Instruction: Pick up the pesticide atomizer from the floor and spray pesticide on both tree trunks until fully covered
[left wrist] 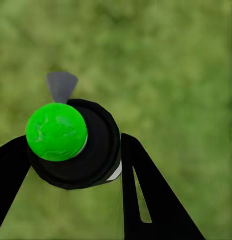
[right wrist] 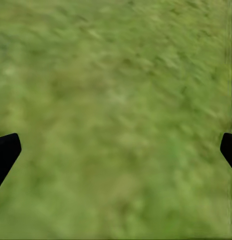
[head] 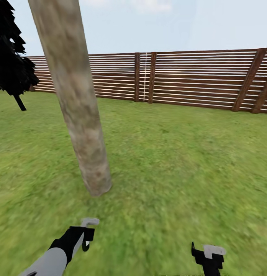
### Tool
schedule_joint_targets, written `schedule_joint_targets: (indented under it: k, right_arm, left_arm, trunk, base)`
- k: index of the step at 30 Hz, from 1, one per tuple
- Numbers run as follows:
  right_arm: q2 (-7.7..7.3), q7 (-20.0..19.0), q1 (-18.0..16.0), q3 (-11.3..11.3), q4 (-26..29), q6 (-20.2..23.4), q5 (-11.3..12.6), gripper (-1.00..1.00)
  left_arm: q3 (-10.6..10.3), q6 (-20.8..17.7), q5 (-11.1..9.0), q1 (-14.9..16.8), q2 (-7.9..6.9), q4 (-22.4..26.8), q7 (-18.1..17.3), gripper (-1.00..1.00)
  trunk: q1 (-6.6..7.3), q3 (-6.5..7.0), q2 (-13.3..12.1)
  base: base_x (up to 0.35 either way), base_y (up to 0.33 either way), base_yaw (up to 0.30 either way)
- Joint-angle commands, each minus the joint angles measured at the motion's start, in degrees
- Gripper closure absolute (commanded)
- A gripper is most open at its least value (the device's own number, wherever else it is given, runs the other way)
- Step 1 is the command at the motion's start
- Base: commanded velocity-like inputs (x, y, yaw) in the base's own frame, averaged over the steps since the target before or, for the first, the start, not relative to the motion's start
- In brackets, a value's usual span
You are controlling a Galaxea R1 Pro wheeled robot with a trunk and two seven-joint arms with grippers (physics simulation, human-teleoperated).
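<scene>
The pesticide atomizer (left wrist: 98,150), a black cylinder with a bright green top (left wrist: 56,131) and a grey nozzle (left wrist: 61,85), sits between the black fingers of my left gripper (left wrist: 76,167), which is shut on it. In the head view that gripper (head: 86,234) hangs low over the lawn, a short way in front of a tree trunk (head: 77,107). The trunk is thick, mottled grey-brown and leans left towards its top. My right gripper (head: 209,255) is open over bare grass, its fingertips (right wrist: 6,152) far apart. The floor slabs are out of view.
Green lawn (head: 179,165) stretches all around. A brown horizontal-slat fence (head: 194,76) closes the far side. A narrow dark columnar tree (head: 10,65) stands at the far left.
</scene>
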State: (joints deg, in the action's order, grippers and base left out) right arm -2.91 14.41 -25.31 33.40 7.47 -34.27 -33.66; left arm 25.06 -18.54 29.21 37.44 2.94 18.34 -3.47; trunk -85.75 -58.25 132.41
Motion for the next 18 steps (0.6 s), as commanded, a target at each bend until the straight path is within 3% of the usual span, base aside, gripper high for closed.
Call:
schedule_joint_targets:
  k: [1,4,8,10,13,18]
  right_arm:
    - [-0.02,0.0,0.0,0.0,0.0,0.0,0.0,-1.0]
    - [0.01,0.0,0.0,0.0,0.0,0.0,0.0,-1.0]
    - [0.01,0.0,0.0,0.0,0.0,0.0,0.0,-1.0]
    - [-0.03,0.0,0.0,0.0,0.0,0.0,0.0,-1.0]
    - [-0.04,0.0,0.0,0.0,0.0,0.0,0.0,-1.0]
    - [-0.07,-0.1,0.0,0.0,0.0,0.0,0.0,-1.0]
  left_arm:
    - [0.0,0.0,-0.1,0.0,-0.01,0.0,0.5,1.0]
    - [0.0,0.1,-0.2,0.1,0.15,0.3,0.7,1.0]
    - [0.0,-1.2,-0.2,4.3,-0.24,0.2,0.6,1.0]
    - [0.3,-5.7,-0.2,5.5,-2.1,0.5,0.2,1.0]
    - [0.4,-6.9,-0.4,5.8,-4.88,1.0,0.1,1.0]
    - [0.1,-7.1,-0.4,5.9,-1.83,1.1,0.1,1.0]
  trunk:
    - [0.0,0.0,0.0]
    - [0.0,0.0,0.0]
    - [0.0,0.0,0.0]
    - [0.0,0.0,0.0]
    - [0.0,0.0,0.0]
    - [0.0,0.0,0.0]
  base:
    - [0.003,-0.166,-0.203]
    - [0.001,-0.052,-0.088]
    - [0.0,-0.003,-0.005]
    - [0.0,0.0,0.0]
    - [0.0,0.0,0.0]
    - [-0.021,0.016,0.0]
